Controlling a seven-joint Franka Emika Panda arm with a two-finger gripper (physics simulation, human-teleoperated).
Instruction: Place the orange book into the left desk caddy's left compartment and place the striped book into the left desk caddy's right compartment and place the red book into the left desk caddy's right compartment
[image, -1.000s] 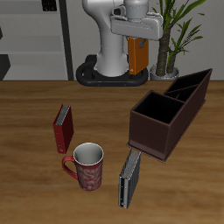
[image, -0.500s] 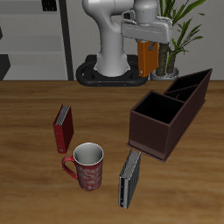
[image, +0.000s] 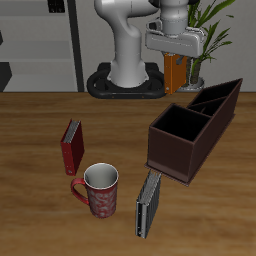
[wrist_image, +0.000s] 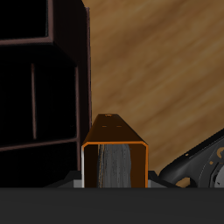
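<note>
Exterior view: the orange book (image: 176, 72) is held clamped in the hand (image: 177, 60), above the surface (image: 40, 200), behind the desk caddy (image: 195, 128); wood lies open around its rim.

A: What did the arm (image: 128, 40) look like?

B: White and glossy, built of rounded, bulbous segments, thick at the lowest one.

A: And its foot?

B: A flat black base plate (image: 122, 86) with rounded ends, at twelve o'clock from the bench's middle.

A: The hand part?

B: A wide pale-grey block (image: 176, 41) across the wrist, with darker shading beneath. The jaws themselves couldn't be made out.
</note>
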